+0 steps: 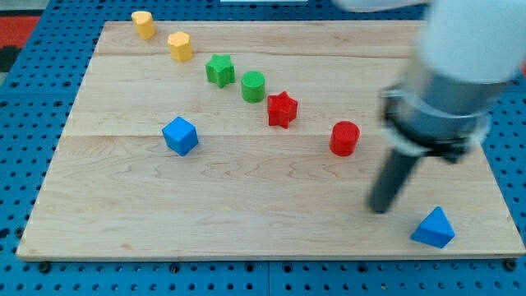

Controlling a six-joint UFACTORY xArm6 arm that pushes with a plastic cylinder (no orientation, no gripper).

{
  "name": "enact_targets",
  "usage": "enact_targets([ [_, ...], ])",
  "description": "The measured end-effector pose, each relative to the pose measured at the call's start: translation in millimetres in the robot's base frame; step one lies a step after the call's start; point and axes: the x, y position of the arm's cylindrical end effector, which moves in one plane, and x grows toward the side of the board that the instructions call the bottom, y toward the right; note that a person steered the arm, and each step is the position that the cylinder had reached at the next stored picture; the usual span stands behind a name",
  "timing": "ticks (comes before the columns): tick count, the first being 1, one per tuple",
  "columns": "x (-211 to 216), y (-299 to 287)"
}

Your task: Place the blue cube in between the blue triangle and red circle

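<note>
Tip [379, 209] (bare rod, no jaws to open/shut) sits btwn red circle [345, 138] & blue triangle [433, 228], w/ blue cube [180, 136] well apart toward view's left, so push must start from cube's far left side.

Bright, even overhead lighting. Short soft shadows under blocks on desk [246, 189]. Arm [448, 74] near view's right heavily motion-blurred, rod and my tip [378, 208] smeared. Blocks reasonably sharp. No glare noted.
</note>
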Motion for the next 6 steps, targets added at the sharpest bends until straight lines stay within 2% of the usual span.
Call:
enact_targets([
  [2, -1, -267],
  [3, -61, -312],
  [4, -117, -293],
  [5, -121, -170],
  [6, -111, -143],
])
